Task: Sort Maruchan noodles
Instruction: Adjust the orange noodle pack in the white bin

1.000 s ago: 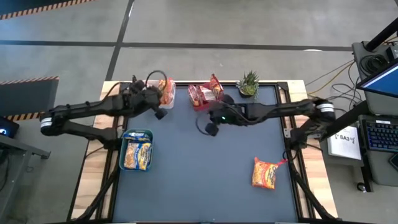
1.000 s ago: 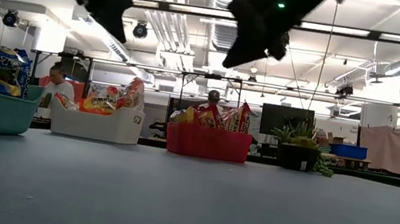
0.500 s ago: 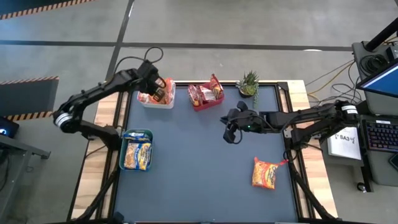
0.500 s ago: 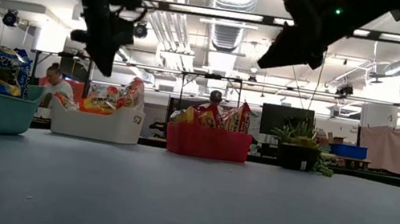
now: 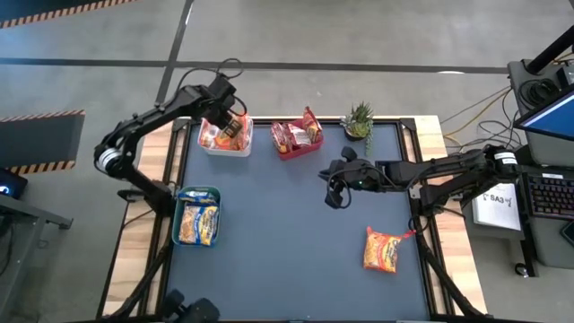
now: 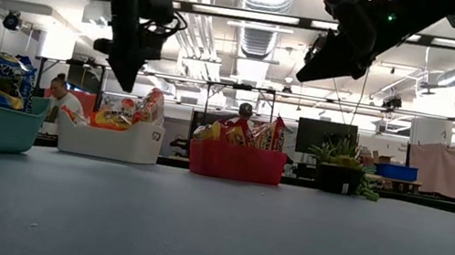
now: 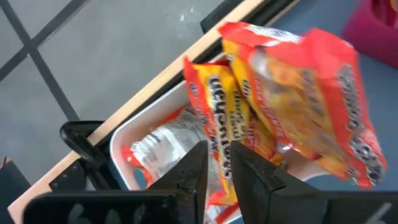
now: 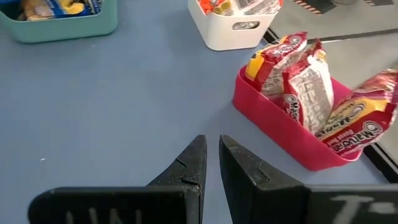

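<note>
Left gripper [image 5: 226,119] poised over the white bin [image 5: 208,146] of orange packets [image 7: 292,106] at far left, jaws nearly closed and empty, right gripper [image 5: 334,195] clenched, empty, mid-table, one orange packet [image 5: 381,250] lying near right

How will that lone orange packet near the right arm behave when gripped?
The orange packet lies flat on the table; its crinkly wrapper looks likely to flex and slip. It seems light, so a push would probably slide it, not roll it.
</note>
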Controlling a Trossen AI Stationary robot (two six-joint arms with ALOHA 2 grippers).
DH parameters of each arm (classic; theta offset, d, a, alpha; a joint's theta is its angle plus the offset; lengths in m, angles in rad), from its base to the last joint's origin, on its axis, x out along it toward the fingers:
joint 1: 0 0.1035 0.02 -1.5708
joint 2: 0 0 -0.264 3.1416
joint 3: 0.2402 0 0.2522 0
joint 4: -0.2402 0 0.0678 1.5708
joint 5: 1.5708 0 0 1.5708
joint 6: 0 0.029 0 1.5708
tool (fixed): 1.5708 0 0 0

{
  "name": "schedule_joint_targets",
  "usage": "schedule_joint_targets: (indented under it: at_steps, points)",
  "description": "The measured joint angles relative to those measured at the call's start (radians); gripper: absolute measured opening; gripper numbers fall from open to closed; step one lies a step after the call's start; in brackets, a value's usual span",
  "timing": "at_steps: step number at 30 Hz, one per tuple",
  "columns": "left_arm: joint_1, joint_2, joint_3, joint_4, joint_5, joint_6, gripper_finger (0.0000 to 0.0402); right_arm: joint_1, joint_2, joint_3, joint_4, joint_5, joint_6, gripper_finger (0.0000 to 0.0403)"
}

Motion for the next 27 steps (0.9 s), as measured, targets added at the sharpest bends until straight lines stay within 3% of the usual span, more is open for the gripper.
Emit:
schedule_joint_targets:
  at_steps: [14, 20, 27]
  points:
    - [0.054, 0.022, -0.094, 0.059, 0.035, -0.001, 0.0163, 0.000, 0.000, -0.001, -0.017, -0.010, 0.001, 0.0034]
    - [0.054, 0.022, -0.143, 0.127, 0.079, 0.001, 0.0166, 0.000, 0.000, -0.001, -0.017, -0.010, 0.005, 0.0034]
    - [0.054, 0.029, -0.162, 0.152, 0.081, -0.005, 0.0140, 0.000, 0.000, -0.001, -0.017, -0.010, 0.007, 0.0034]
